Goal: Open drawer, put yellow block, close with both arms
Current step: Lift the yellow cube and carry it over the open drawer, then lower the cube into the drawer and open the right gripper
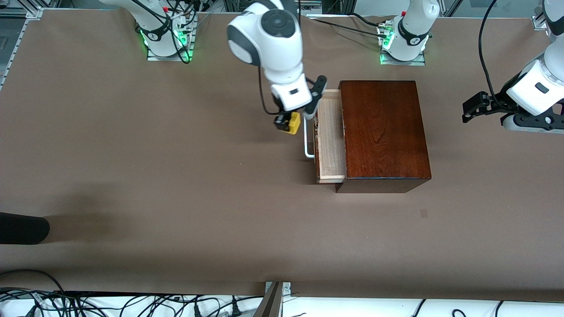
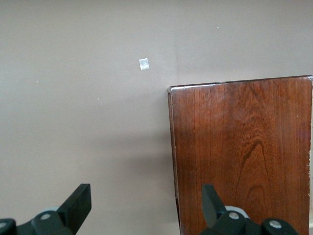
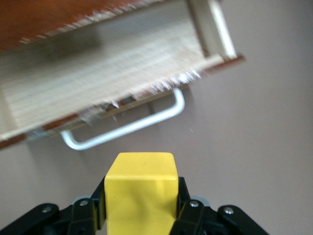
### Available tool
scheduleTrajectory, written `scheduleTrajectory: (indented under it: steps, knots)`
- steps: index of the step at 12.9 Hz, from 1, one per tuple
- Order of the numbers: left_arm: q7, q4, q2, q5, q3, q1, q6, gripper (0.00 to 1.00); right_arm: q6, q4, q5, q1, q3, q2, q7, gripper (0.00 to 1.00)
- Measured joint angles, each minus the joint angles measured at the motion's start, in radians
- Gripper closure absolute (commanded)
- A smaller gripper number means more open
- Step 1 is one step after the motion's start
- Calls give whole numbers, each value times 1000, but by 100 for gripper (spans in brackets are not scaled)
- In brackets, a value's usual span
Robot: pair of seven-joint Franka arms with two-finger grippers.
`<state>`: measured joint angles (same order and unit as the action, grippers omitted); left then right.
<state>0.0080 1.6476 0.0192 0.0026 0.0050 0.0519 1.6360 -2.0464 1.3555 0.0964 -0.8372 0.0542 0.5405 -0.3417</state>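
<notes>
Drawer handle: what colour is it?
White, a U-shaped metal bar on the drawer front; the handle shows best in the right wrist view.

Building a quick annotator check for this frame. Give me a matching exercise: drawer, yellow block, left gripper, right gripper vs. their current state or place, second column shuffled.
Column 1:
1. drawer
2. yellow block
3. left gripper
4. right gripper

Column 2:
A. open and holding nothing, up in the air by the wooden box at the left arm's end of the table
B. pulled partly out of the box, tray with nothing in it
C. shut on the cube, over the table just in front of the white handle
D. clamped between black fingers, not yet in the tray

Pairs: 1-B, 2-D, 3-A, 4-C
</notes>
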Motion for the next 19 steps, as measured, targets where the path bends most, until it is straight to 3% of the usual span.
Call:
scheduleTrajectory:
  steps: [5,8,19]
  knots:
    - [0,0,0,0,0,0,0,0,63,-200,49,-89,-2,135,-82,93]
    - [0,0,0,0,0,0,0,0,67,-266,95,-131,-4,197,-93,93]
    - [0,0,0,0,0,0,0,0,-10,-296,105,-156,-5,272,-105,94]
